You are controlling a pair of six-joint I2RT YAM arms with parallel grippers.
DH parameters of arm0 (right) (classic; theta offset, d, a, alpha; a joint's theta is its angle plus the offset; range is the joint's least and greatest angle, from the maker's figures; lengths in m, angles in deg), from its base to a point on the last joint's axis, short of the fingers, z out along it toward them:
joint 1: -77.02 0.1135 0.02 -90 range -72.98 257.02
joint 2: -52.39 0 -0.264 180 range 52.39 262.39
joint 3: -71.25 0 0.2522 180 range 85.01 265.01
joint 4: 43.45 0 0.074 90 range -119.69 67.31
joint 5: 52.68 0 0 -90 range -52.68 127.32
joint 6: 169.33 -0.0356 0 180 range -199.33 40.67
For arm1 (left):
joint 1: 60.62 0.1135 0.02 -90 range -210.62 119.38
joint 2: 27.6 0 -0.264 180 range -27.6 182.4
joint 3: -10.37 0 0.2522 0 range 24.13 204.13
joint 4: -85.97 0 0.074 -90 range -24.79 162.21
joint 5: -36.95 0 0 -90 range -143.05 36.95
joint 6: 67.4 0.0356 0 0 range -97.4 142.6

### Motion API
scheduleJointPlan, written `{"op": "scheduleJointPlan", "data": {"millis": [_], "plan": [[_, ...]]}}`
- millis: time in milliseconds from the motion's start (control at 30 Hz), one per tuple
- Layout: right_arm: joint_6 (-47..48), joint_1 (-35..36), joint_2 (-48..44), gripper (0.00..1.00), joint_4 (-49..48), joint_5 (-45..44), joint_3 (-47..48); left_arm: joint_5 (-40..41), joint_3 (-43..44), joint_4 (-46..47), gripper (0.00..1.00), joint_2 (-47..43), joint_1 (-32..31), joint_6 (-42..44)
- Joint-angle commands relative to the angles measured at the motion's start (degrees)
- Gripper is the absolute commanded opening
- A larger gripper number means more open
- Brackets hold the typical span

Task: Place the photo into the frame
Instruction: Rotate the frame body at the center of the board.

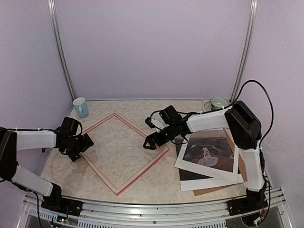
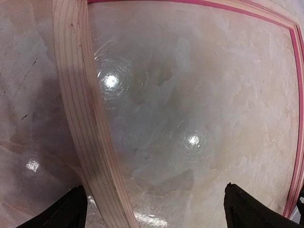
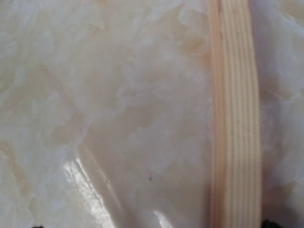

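Observation:
The frame (image 1: 141,173) lies flat on the table like a diamond, pale wood back up with pink edges. My left gripper (image 1: 84,148) hovers open over its left corner. In the left wrist view the wood rail (image 2: 76,95) runs between the wide-apart fingers (image 2: 251,209), close to the left one. My right gripper (image 1: 148,133) stands open above the frame's right corner. In the right wrist view the rail (image 3: 235,118) runs near the right fingertip. The photo (image 1: 209,149), dark reddish-brown with a white border, lies on a stack to the right, with neither gripper touching it.
Under the photo lie a white mat (image 1: 209,183) and a brown backing board (image 1: 213,191). A blue cup (image 1: 80,107) stands at the back left and a green-and-white cup (image 1: 218,102) at the back right. A shiny clear pane (image 2: 190,118) fills the frame.

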Motion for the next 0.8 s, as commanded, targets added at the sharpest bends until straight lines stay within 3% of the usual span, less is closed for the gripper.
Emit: {"op": "scheduleJointPlan", "data": {"millis": [0, 767], "plan": [[-0.8, 0.8, -1.1, 0.99, -0.8, 1.4, -2.2, -0.7, 0.3, 3.8, 0.99, 0.9, 0.0, 0.3], [-1.5, 6.2, -8.3, 0.99, 0.5, -0.8, -8.9, 0.8, 6.6, 8.5, 0.99, 7.5, -5.0, -1.1]]}}
